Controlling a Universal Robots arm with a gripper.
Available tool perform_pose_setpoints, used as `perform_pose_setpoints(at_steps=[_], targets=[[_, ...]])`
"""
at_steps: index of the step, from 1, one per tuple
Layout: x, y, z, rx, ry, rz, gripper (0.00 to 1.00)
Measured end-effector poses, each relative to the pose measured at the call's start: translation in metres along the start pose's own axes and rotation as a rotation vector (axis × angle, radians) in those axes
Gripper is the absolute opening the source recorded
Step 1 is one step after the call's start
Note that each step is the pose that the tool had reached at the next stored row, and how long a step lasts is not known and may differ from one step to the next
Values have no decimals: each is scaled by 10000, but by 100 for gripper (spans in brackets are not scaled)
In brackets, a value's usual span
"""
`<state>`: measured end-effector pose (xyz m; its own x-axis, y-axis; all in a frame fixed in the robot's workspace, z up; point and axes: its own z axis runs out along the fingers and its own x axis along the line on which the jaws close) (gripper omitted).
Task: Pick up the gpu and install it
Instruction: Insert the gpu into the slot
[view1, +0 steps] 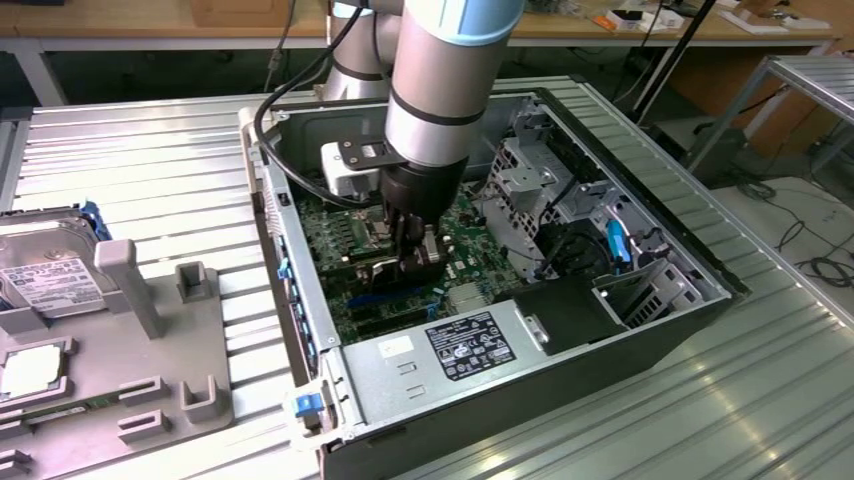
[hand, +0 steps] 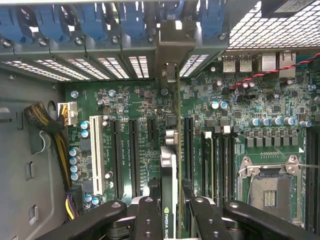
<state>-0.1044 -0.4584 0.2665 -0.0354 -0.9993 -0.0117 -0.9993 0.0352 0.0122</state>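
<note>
In the exterior view the arm reaches into the open computer case (view1: 667, 340) lying on the ribbed metal surface (view1: 147, 150), its end effector (view1: 407, 258) low over the motherboard (view1: 327, 225). In the wrist view the end effector is clamped on the gpu (hand: 169, 167), which stands on edge just above the motherboard, its silver bracket (hand: 167, 47) at the motherboard's rear edge. Whether the card lines up with a black slot (hand: 189, 150) cannot be told. A slight offset would likely land the connector on a slot wall or on nearby capacitors (hand: 219, 105); a tilted grip could jam the bracket, and pressing then would flex the motherboard
</note>
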Motion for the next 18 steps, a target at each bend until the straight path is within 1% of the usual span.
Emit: perform_pose_setpoints(at_steps=[16, 18], targets=[[-10, 5, 4, 1, -2, -1, 27], [-11, 5, -13, 2, -3, -1, 27]])
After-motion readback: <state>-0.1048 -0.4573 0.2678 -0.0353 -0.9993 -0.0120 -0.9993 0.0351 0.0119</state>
